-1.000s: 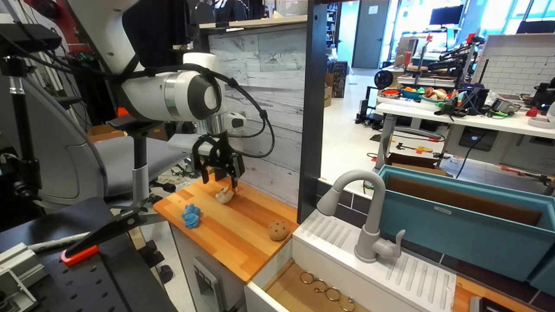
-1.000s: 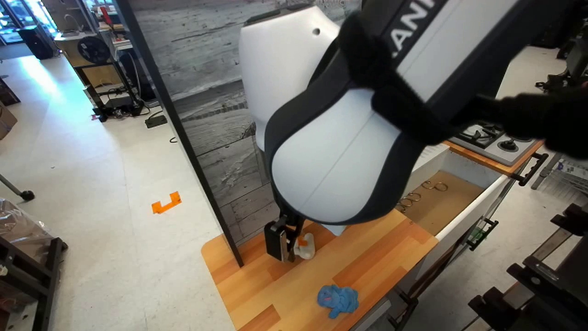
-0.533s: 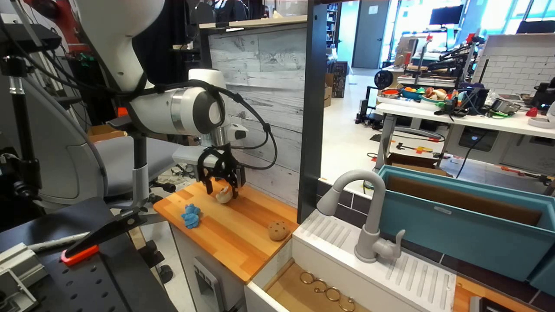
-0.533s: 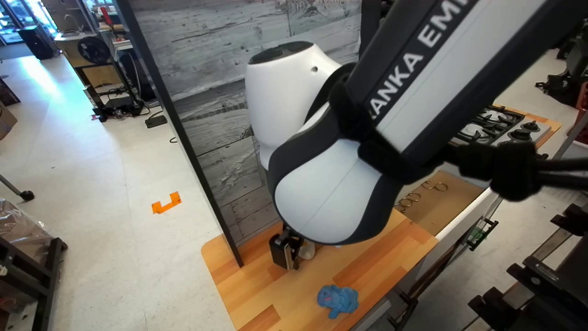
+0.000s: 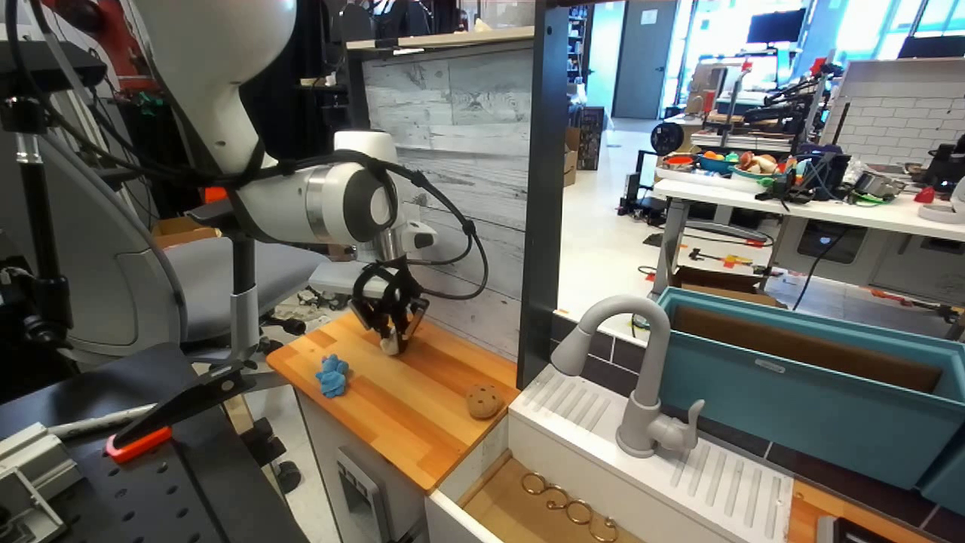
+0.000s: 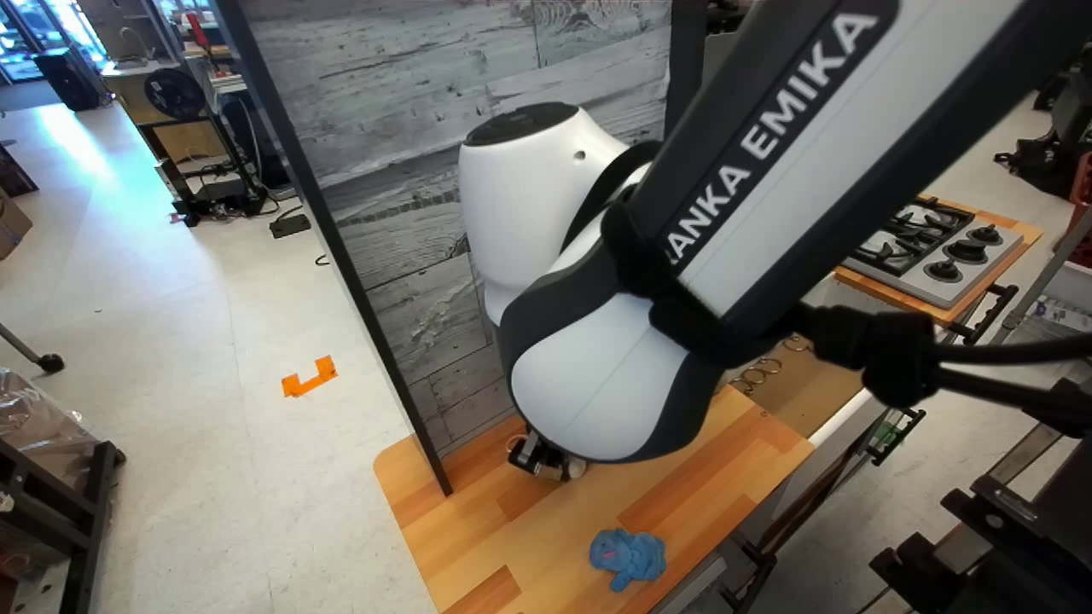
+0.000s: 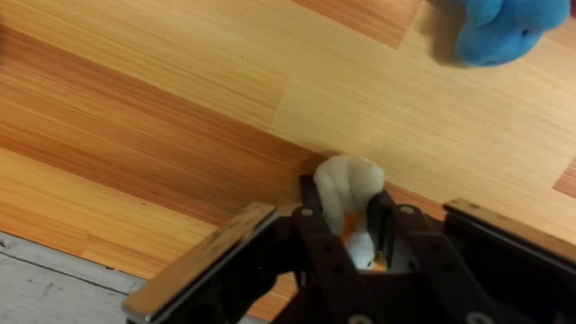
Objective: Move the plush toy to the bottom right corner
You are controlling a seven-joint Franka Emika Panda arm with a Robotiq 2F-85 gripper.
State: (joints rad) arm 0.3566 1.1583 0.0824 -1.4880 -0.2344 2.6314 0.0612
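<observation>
The plush toy [image 7: 348, 173] is a cream-beige, lumpy little figure with an orange patch, seen in the wrist view between my fingers. My gripper [image 7: 346, 191] is shut on it, one dark finger pressed to each side. In an exterior view the toy's pale lower part [image 5: 389, 346] shows below the gripper [image 5: 393, 343], low over the wooden countertop [image 5: 407, 407]. The arm mostly covers the plush toy [image 6: 577, 467] in an exterior view. A countertop corner [image 5: 430, 477] lies beside the open drawer; I cannot tell whether this is the bottom right corner.
A blue plush figure [image 5: 332, 375] sits near the countertop's front edge. Farther along, beside the white sink unit [image 5: 539, 396], rests a brown spotted round thing [image 5: 483, 401]. The grey wood-look wall [image 5: 467, 181] rises close behind the arm. An open drawer [image 5: 505, 490] holds metal rings.
My gripper has come down to the countertop. Its fingers have swung from wide apart to closed around the plush toy. The blue figure and the brown round thing have stayed put.
</observation>
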